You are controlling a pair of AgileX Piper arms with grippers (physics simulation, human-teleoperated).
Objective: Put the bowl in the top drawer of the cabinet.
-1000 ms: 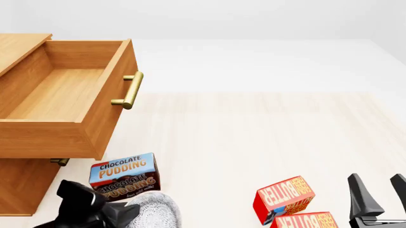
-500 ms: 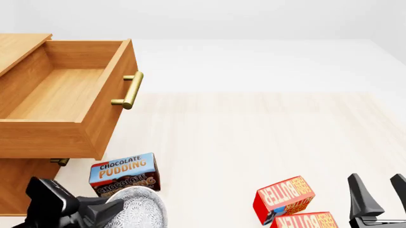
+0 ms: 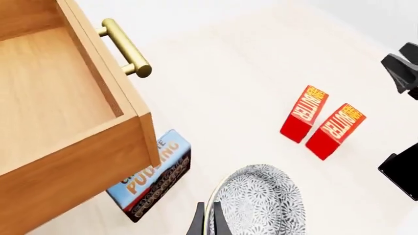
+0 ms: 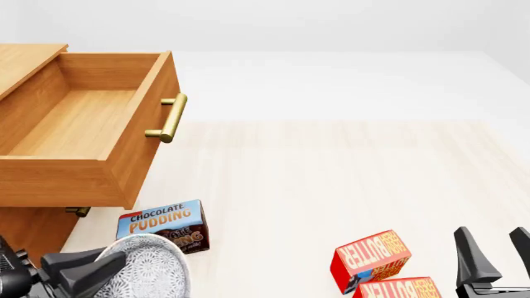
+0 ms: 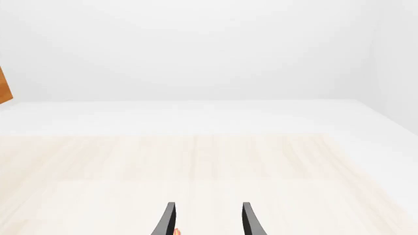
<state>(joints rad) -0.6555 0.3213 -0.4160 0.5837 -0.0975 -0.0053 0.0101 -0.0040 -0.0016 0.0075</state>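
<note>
- Front view: the cabinet [image 4: 25, 239] stands at the counter's [image 4: 331, 180] far-left side, its top drawer [image 4: 83, 133] pulled fully out, interior bare, brass handle [image 4: 168, 118] facing the open counter.
- The lower drawer under it is shut; only a bit of its handle [image 4: 77, 211] shows.
- The bowl [image 4: 149, 273] is in front of the cabinet and below the top drawer's near wall, tipped on edge, just beside the chocolate pudding box [image 4: 164, 228].
- The left gripper [image 4: 91, 268] has its fingers pinched narrow over the bowl's rim; the left wrist view shows the thin fingers [image 3: 197, 226] straddling the rim of the bowl [image 3: 258, 203].
- Two red butter boxes [image 4: 373, 256] lie well apart from the cabinet, near the right gripper [image 4: 497, 251].
- The right gripper's fingers stand spread wide on nothing and take no part.
- Step in hand, as I judge it: carrying the gripped bowl toward the drawer.
- Next move calls for raising the bowl above the drawer's near wall, moving over the interior, then levelling it before letting go.
</note>
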